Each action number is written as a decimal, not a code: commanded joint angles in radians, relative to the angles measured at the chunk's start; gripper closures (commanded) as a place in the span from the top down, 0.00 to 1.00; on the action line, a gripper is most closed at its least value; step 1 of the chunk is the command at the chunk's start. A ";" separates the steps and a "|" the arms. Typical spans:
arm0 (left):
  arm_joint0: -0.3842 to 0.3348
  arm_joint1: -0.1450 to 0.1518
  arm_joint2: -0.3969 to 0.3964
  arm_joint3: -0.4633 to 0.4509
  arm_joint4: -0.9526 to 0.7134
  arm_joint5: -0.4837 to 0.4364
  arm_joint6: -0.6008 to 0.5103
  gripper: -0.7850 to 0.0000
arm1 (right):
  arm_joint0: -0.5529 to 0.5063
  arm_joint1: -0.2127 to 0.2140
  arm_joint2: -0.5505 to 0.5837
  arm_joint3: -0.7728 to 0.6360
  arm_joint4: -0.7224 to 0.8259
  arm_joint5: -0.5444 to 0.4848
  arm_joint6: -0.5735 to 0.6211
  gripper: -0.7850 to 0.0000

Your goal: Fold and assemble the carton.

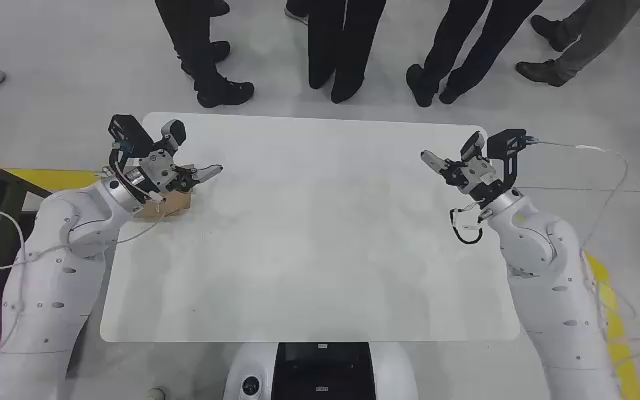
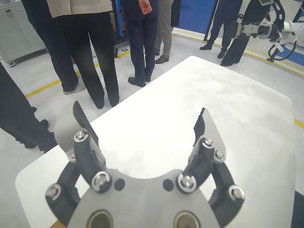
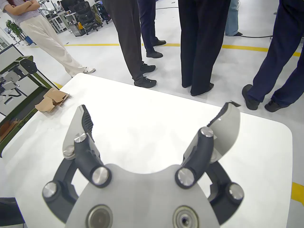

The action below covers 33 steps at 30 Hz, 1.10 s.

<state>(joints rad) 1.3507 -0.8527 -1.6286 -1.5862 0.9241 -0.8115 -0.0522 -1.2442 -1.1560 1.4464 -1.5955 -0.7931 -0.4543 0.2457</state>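
Your carton (image 1: 172,204) lies as partly folded brown cardboard at the far left corner of the table (image 1: 300,260), close to the left edge. That is where trouble could start, because a sideways nudge may slide it off before anything grips it. The left gripper (image 1: 205,174) hangs high above it and slightly to its right. Its claw is spread wide and holds nothing, and its tips point out over bare tabletop. You probably have to draw back and tilt down before you can pinch a flap; come in blind and the wrist may crush the cardboard. The right gripper (image 1: 432,160) sits well apart at the far right edge, likewise spread and empty. It has the whole table to cross, so watch that the two arms do not meet over the carton. The carton shows no writing you can make out. A blue panel (image 2: 197,5) beyond the table and a green frame (image 3: 21,119) to its left carry lettering, left unread here.
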 commanded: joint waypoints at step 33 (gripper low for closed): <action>0.000 0.035 -0.157 0.266 -0.585 -0.086 -0.341 1.00 | 0.000 0.000 0.000 0.000 0.000 0.000 0.000 1.00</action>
<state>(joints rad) 1.3475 -0.8214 -1.7706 -1.3457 0.3951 -0.8912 -0.3685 -1.2442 -1.1560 1.4464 -1.5955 -0.7931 -0.4543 0.2457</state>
